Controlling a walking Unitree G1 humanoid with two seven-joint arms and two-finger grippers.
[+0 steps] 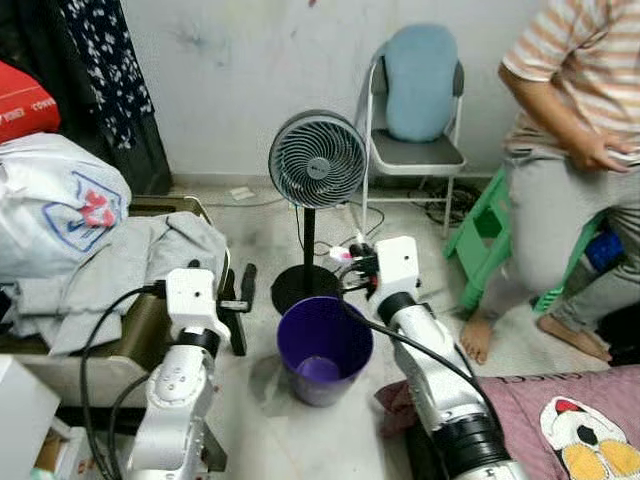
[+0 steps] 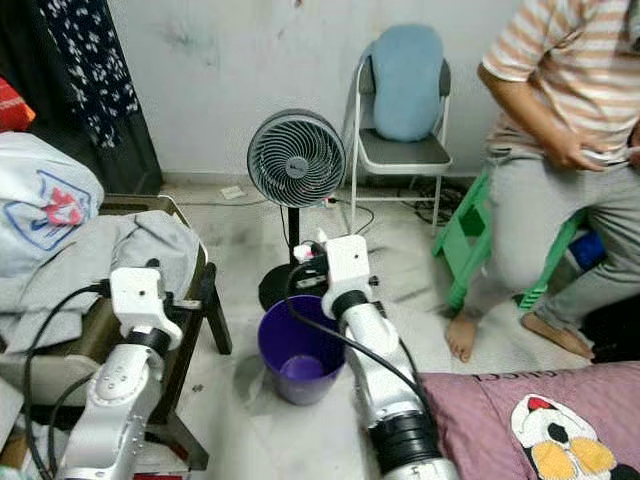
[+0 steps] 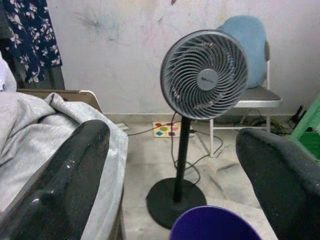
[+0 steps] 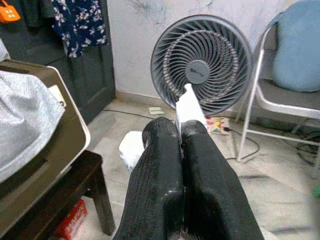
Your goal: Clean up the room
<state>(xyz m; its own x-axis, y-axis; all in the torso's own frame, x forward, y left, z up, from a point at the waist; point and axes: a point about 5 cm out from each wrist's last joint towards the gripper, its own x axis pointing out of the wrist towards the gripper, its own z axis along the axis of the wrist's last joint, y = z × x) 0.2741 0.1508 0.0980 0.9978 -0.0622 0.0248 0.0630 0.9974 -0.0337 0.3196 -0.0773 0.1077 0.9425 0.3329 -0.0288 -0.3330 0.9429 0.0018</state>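
- Two grippers are up in front of you, and right between the arms on the floor sits the purple bin [image 1: 324, 348], mouth open, ready to take rubbish.
- Your right gripper [image 4: 181, 131] has its fingers pressed together on a thin white scrap [image 4: 189, 105], paper or card by the look of it. It sticks up out of the tips and out to their left, so the hold is a narrow pinch around its middle.
- From the head view that right wrist hangs just past the bin's far rim, so I judge you're lining the scrap up for a drop; a small pull back toward the bin should put it over the opening.
- Your left gripper [image 3: 175, 170] is spread wide with nothing between the fingers, parked beside the bin and out of the way.
- Just to your left, grey clothes [image 1: 140, 262] are heaped over a low brown stand [image 2: 190, 300], likely still to be tidied. What lies under the heap is hidden.
- Beyond the bin stands the grey pedestal fan [image 1: 317, 160], its black base close to the bin's far side, so watch it.
- Farther back there's a folding chair [image 1: 410, 150] with a blue cushion against the wall.
- On your right a person [image 1: 575, 190] stands by a green stool [image 1: 480, 235], cut off at the frame's edge.
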